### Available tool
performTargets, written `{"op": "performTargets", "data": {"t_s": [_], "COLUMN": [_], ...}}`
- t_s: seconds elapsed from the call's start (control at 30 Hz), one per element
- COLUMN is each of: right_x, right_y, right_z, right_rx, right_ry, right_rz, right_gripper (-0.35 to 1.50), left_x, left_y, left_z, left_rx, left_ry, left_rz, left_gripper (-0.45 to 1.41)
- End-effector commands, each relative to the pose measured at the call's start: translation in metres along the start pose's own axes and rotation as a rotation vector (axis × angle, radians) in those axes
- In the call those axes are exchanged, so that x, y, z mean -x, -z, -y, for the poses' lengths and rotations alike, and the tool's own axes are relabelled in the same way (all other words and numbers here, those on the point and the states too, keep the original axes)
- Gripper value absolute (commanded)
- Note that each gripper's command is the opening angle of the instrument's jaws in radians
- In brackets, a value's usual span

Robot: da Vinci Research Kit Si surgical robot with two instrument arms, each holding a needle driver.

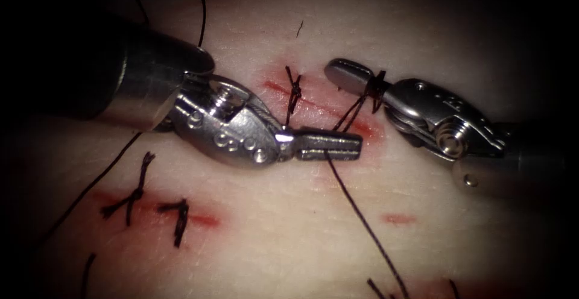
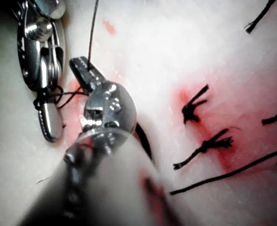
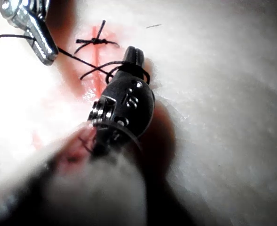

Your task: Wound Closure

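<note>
- Two tied stitches [image 1: 142, 193] are seen at the tissue's [image 1: 289, 239] lower left.
- The thread [image 1: 362, 217] is clamped in the left tool's [image 1: 329, 145] closed jaws over the cut [image 1: 313, 109].
- Thread is looped round the right tool's [image 1: 347, 73] closed jaws; nothing is gripped.

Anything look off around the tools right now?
Yes: the thread is looped around the right tool, whose jaws are shut on nothing I can see. The left tool is shut on the thread over the cut. I can't spot the needle.
</note>
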Motion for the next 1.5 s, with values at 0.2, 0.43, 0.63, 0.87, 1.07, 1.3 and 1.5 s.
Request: {"op": "performTargets", "data": {"t_s": [0.2, 0.43, 0.63, 0.87, 1.07, 1.3, 1.5], "right_x": [0.0005, -0.0018, -0.0027, -0.0032, -0.0020, 0.0008, 0.0026], "right_y": [-0.0006, 0.0000, 0.0011, 0.0020, 0.0031, 0.0047, 0.0062], "right_z": [0.0017, 0.0049, 0.0072, 0.0092, 0.0114, 0.0139, 0.0155], "right_rx": [-0.013, -0.003, 0.109, 0.171, 0.173, 0.201, 0.205], "right_ry": [0.012, 0.191, 0.301, 0.315, 0.335, 0.372, 0.395], "right_rz": [0.016, -0.093, -0.123, -0.127, -0.129, -0.078, -0.065], "right_gripper": [-0.35, -0.35, -0.35, -0.35, -0.35, -0.35, -0.35], "left_x": [0.0003, 0.0007, 0.0013, 0.0023, 0.0033, 0.0043, 0.0048], "left_y": [0.0004, 0.0026, 0.0049, 0.0058, 0.0052, 0.0044, 0.0038], "left_z": [0.0007, 0.0034, 0.0059, 0.0067, 0.0075, 0.0083, 0.0082], "left_rx": [0.003, -0.022, -0.042, -0.066, -0.067, -0.065, -0.062], "left_ry": [0.008, 0.057, 0.119, 0.186, 0.216, 0.230, 0.238], "left_rz": [-0.005, 0.040, 0.079, 0.120, 0.149, 0.156, 0.162], "left_gripper": [-0.45, -0.45, -0.45, -0.45, -0.45, -0.45, -0.45]}}
